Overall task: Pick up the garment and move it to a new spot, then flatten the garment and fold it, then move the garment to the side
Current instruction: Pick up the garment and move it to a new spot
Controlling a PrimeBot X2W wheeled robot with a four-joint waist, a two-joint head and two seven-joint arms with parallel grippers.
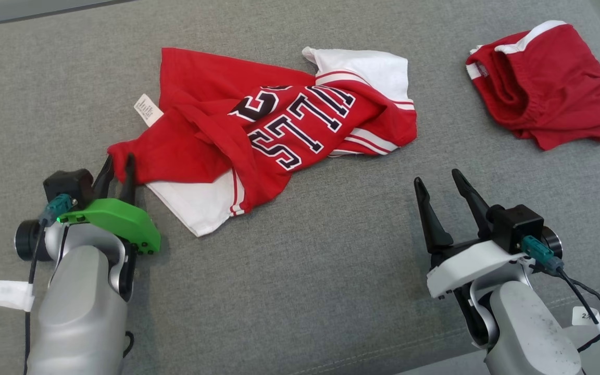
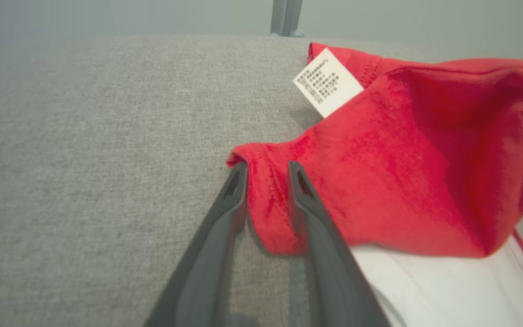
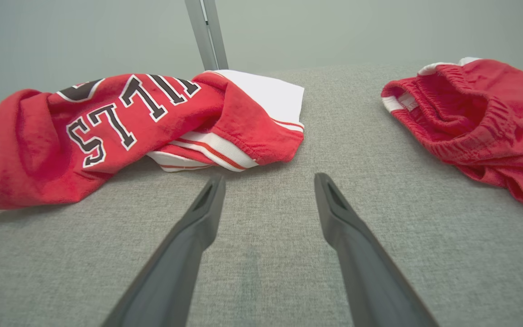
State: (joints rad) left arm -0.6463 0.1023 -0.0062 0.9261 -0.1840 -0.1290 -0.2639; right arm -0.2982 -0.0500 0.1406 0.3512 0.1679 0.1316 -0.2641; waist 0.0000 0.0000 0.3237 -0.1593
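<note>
Head view: red-and-white jersey (image 1: 279, 125) lies crumpled mid grey fabric surface (image 1: 300, 291), lettering up. Left gripper (image 1: 119, 159) at jersey's near-left red corner, fingers closing on hem fold, cloth filling gap. Right gripper (image 1: 437, 178) off jersey's right side, apart from it, fingers spread wide, holding nothing. Red shorts (image 1: 545, 88) far right, well apart.

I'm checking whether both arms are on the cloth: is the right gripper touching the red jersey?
No, the right gripper stands open over the bare grey surface, with a clear gap to the red jersey.
</note>
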